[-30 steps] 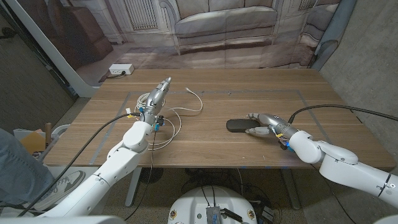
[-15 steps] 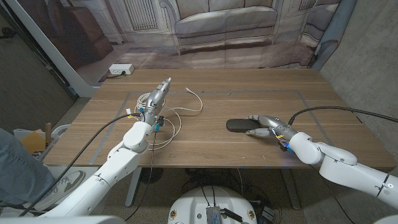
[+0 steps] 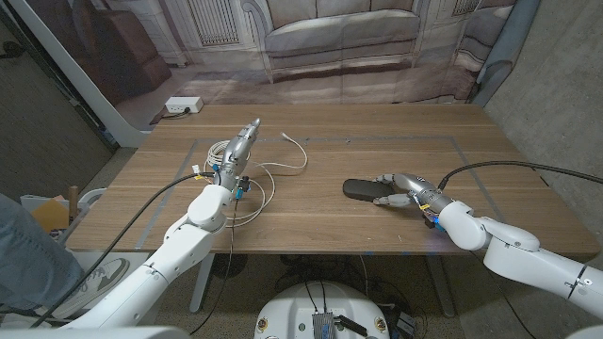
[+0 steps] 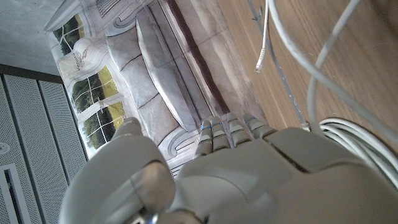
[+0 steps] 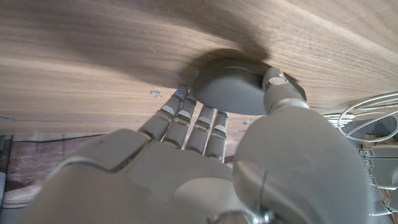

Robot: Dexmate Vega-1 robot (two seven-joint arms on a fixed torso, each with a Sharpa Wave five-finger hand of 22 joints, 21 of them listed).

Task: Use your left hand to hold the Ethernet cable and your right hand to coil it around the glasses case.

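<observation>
Right now, the right robot hand (image 3: 400,187) is at the glasses case (image 3: 361,189) while the left robot hand (image 3: 237,148) stands over the Ethernet cable (image 3: 268,179).

The dark case lies flat near the middle of the wooden worktop (image 3: 330,226); the right fingers (image 5: 186,121) reach its edge, thumb at its near side, so it looks lightly pinched. The white cable sits in loose loops to the left, one plug end (image 4: 261,61) lying free. The left fingers are straight and pressed together, holding nothing.
</observation>
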